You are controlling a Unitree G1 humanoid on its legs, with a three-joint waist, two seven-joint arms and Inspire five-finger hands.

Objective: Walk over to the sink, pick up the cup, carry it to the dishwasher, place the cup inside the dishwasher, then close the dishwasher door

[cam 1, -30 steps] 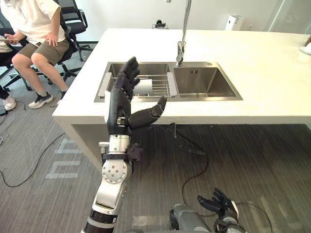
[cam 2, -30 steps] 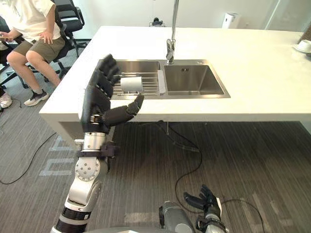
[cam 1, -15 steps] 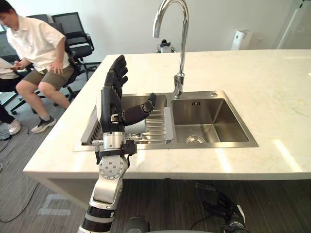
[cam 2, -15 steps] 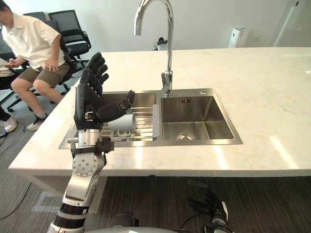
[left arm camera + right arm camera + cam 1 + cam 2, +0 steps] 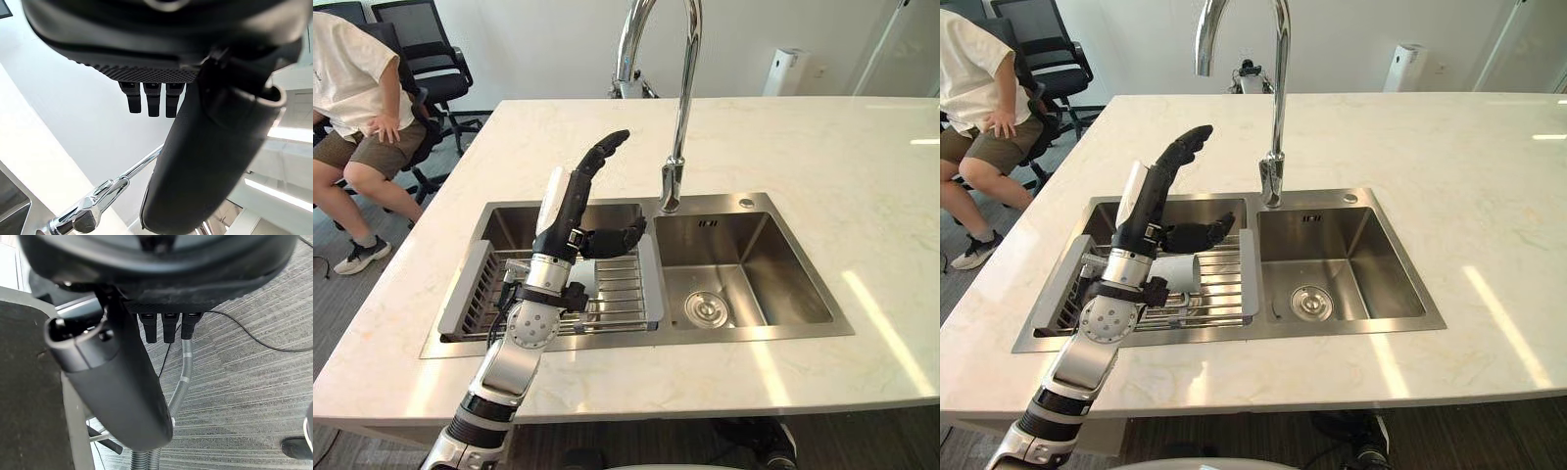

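Reaching for the cup, I judge; the left hand (image 5: 1148, 211) hovers over the sink (image 5: 1371, 284), fingers straight, thumb apart, empty; the white cup (image 5: 1175, 273) lies on the dish rack (image 5: 1226, 286) below; next, lower and curl round it; the right hand (image 5: 117, 382) hangs low, fingers relaxed.

Steel and polished stone at your sink.
Glossy cream marble-look countertop (image 5: 803, 147); brushed stainless steel double sink (image 5: 759, 284); mirror-bright chrome gooseneck tap (image 5: 683, 98); steel wire rack (image 5: 619, 291); smooth white cup (image 5: 1175, 273); your matt black left hand (image 5: 570, 208), grainy at the palm.
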